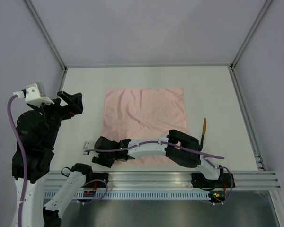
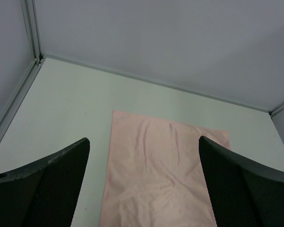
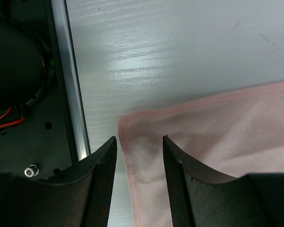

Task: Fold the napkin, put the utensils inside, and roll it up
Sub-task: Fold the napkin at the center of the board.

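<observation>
The pale salmon-pink napkin (image 1: 144, 118) lies spread flat on the white table, with soft creases near its middle. A thin utensil (image 1: 204, 126), orange-yellow at one end and dark at the other, lies just off its right edge. My right arm reaches across the napkin's near edge to its near-left corner. The right gripper (image 1: 100, 158) (image 3: 139, 138) stands with its jaws apart, astride that hemmed corner of the napkin (image 3: 217, 127), and the cloth is not pinched. My left gripper (image 1: 68, 101) (image 2: 143, 139) is raised left of the napkin (image 2: 161, 170), wide open and holding nothing.
An aluminium rail (image 1: 180, 179) (image 3: 71, 94) runs along the table's near edge, close beside the right gripper. Grey enclosure walls and metal frame posts (image 1: 49, 40) border the table at the back and sides.
</observation>
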